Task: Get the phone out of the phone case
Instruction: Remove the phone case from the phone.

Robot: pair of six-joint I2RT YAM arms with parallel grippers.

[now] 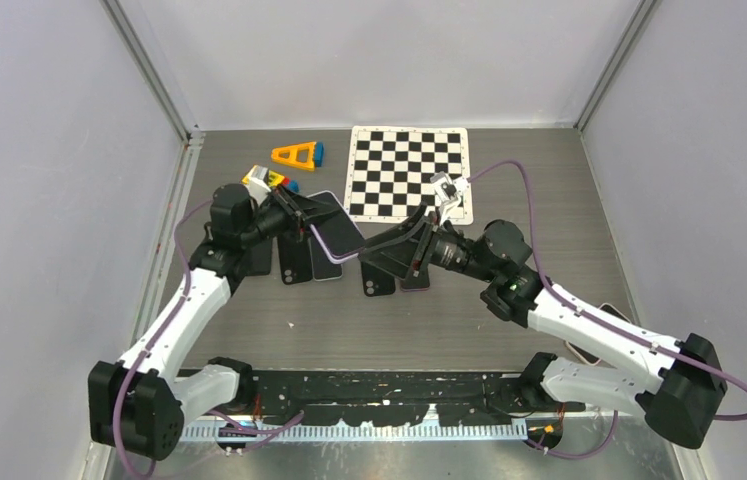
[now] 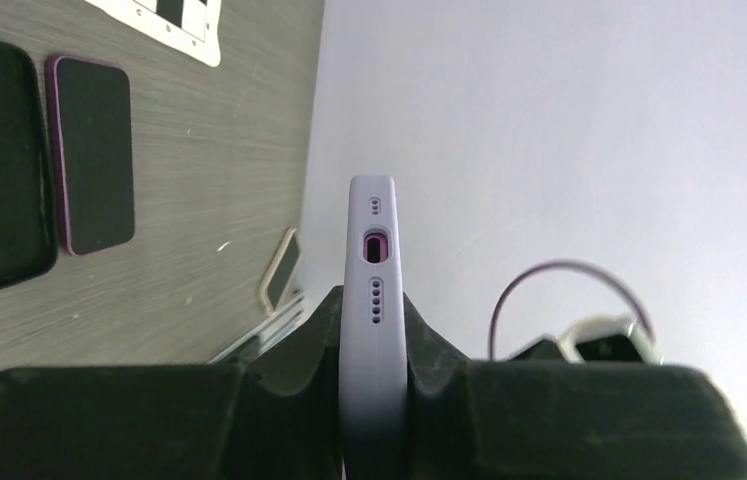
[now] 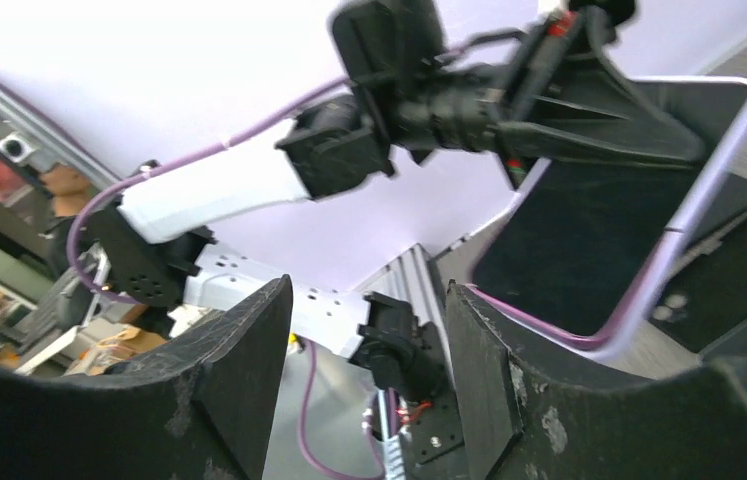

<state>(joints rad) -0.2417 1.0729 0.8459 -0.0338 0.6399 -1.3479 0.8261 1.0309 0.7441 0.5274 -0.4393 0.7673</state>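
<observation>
**Left gripper is clenching the lilac soft silicone phone case with the black glass-fronted phone inside; right gripper is standing released, holding nothing.**

The case is looking soft and bendable, the phone stiff, smooth and probably fragile, so a free corner of the case, just ahead of the right gripper, seems the best place for peeling. The left wrist view is showing only the bottom edge with the charging port, squeezed between its own fingers. The right wrist view is showing the dark front face. The top view is showing the phone hanging between both tools.
</observation>
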